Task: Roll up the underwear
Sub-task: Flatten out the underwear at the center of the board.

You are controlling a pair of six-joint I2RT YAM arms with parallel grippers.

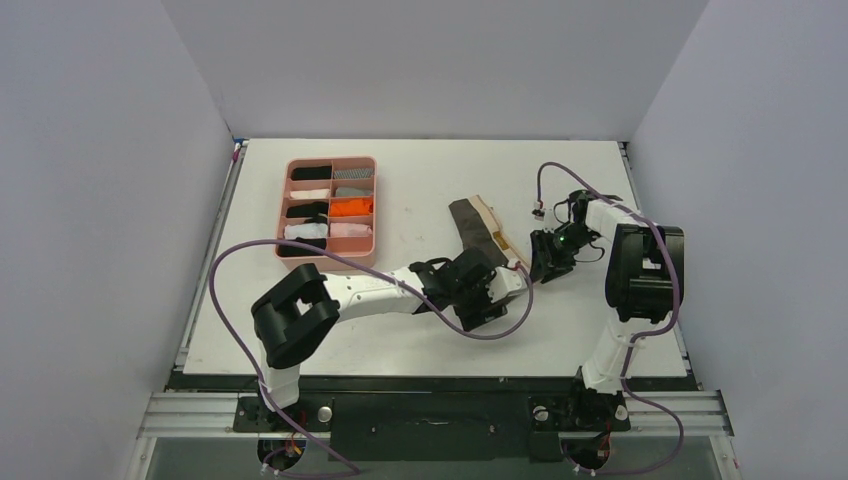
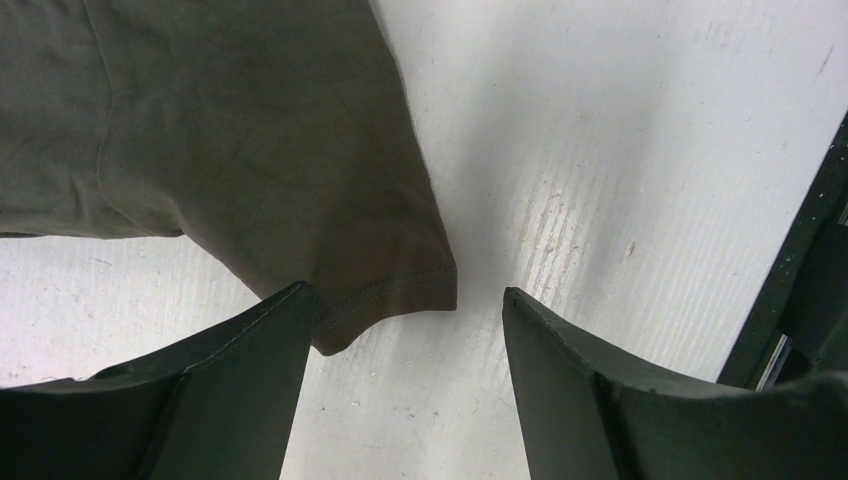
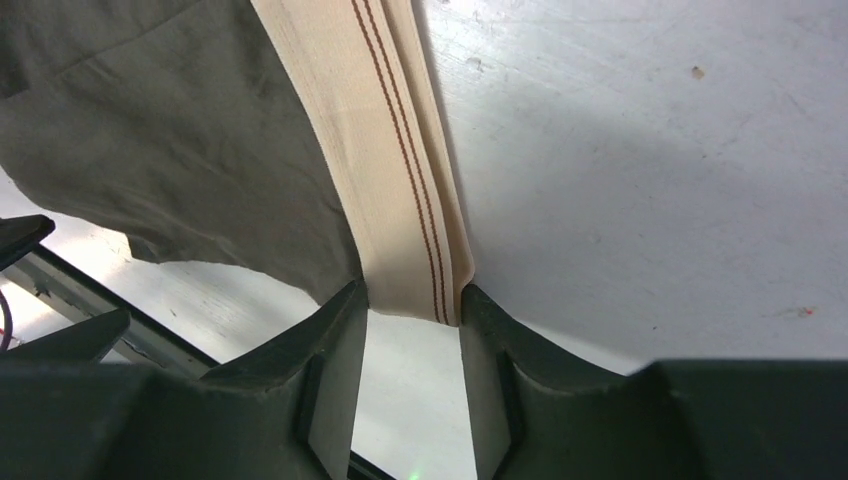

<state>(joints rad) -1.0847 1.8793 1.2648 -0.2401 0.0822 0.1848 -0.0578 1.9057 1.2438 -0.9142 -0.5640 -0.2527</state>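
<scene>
The underwear (image 1: 478,226) lies flat right of the table's middle, dark grey-brown cloth with a beige waistband (image 3: 390,150) along its right edge. My left gripper (image 1: 492,283) hovers at its near end, open; in the left wrist view the hemmed corner of the cloth (image 2: 380,290) lies by the left finger (image 2: 250,370), inside the wide gap of the gripper (image 2: 405,300). My right gripper (image 1: 538,262) comes in from the right. Its jaws (image 3: 412,300) stand apart on either side of the waistband's end, tips touching its edges, the band flat between them.
A pink tray (image 1: 376,210) with several small rolled cloths in its compartments stands at the left of the table. The right arm's upright link (image 1: 640,270) rises close to the right edge. Bare white table (image 2: 620,150) lies right of the cloth.
</scene>
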